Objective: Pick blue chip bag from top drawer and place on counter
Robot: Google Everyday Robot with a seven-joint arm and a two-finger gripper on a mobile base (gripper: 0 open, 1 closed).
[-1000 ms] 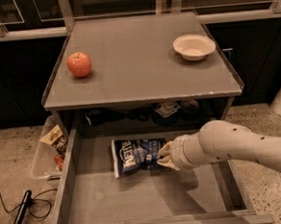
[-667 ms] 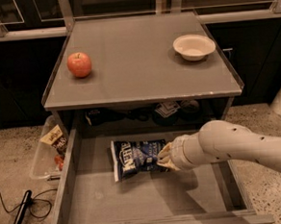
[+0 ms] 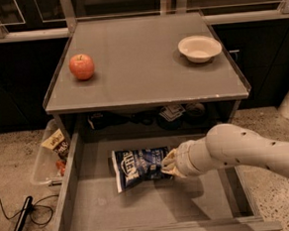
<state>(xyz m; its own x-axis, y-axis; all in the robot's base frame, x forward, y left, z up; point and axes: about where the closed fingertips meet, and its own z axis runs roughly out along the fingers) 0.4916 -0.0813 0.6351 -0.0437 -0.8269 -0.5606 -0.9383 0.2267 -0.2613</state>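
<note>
The blue chip bag (image 3: 138, 166) lies in the open top drawer (image 3: 96, 210), near its middle back, with white lettering facing up. My gripper (image 3: 169, 164) comes in from the right on a white arm and is shut on the bag's right edge. The bag's right end looks slightly raised off the drawer bottom. The counter (image 3: 141, 63) is above the drawer, flat and grey.
A red apple (image 3: 81, 66) sits at the counter's left and a white bowl (image 3: 199, 48) at its right. A clear plastic bin (image 3: 44, 161) with snack bags stands on the floor left of the drawer. A black cable (image 3: 18, 220) lies on the floor at lower left.
The bag's right end has lifted and shifted slightly in my gripper; the arm has moved very little.
</note>
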